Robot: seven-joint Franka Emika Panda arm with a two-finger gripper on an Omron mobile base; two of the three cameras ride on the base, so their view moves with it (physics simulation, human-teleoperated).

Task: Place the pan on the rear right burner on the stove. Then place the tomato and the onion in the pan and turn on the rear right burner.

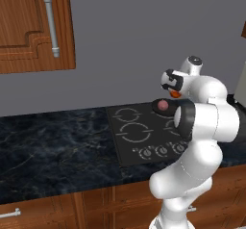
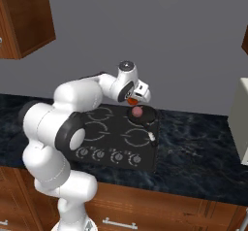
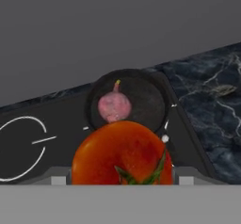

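The black pan (image 2: 147,116) sits at the rear right of the stove (image 2: 109,130) and covers the rear right burner, with its handle tip (image 2: 152,138) pointing forward. The pinkish-purple onion (image 2: 137,111) lies inside the pan (image 3: 143,98), left of centre. My gripper (image 2: 132,99) hangs just above and left of the pan, shut on the orange-red tomato (image 2: 131,101). In the hand view the tomato (image 3: 122,155) is large at the bottom, between the fingertips, with the onion (image 3: 114,106) just beyond it. From the left base, the tomato (image 1: 176,94) is above the onion (image 1: 163,105).
Another burner ring (image 3: 21,148) lies left of the pan. Four knobs (image 2: 106,156) line the stove's front edge. Dark marble counter (image 1: 53,146) spreads to both sides. A grey wall stands close behind, a wooden cabinet (image 1: 33,26) is at upper left, and a pale appliance (image 2: 240,121) stands at right.
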